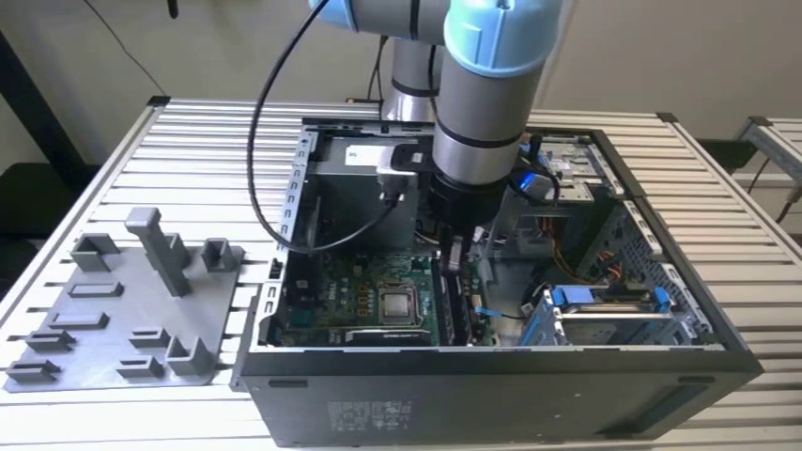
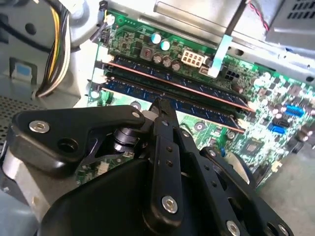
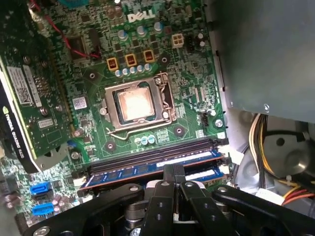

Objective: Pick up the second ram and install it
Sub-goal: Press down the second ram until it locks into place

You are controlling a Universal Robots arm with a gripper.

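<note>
A slatted metal surface point(image 1: 188, 141) carries an open computer case point(image 1: 501, 376) at the centre of the exterior view, with a grey plastic tray point(image 1: 113, 319) of upright posts at lower left, no stick visible on it. The arm reaches down into the case, its tool point(image 1: 452, 246) low over the memory slots beside the motherboard point(image 1: 338, 301) and its square silver processor point(image 1: 398, 303). In both wrist views the tool's black fingers point(image 3: 173, 173) are drawn together, tips pressing on the top edge of the second ram point(image 3: 147, 169), which lies along its slot in the lower middle of the first wrist view, parallel to and just beside another slot point(image 3: 152, 155). In the second wrist view two sticks sit side by side across the upper middle of the frame point(image 2: 197, 93). The work looks near its end: the stick is in place; whether its end latches have closed cannot be told. Room is tight, with a metal bay wall point(image 3: 266, 49) at upper right, yellow cables point(image 3: 261, 142) at right and a graphics card point(image 3: 29, 98) at left.
</note>
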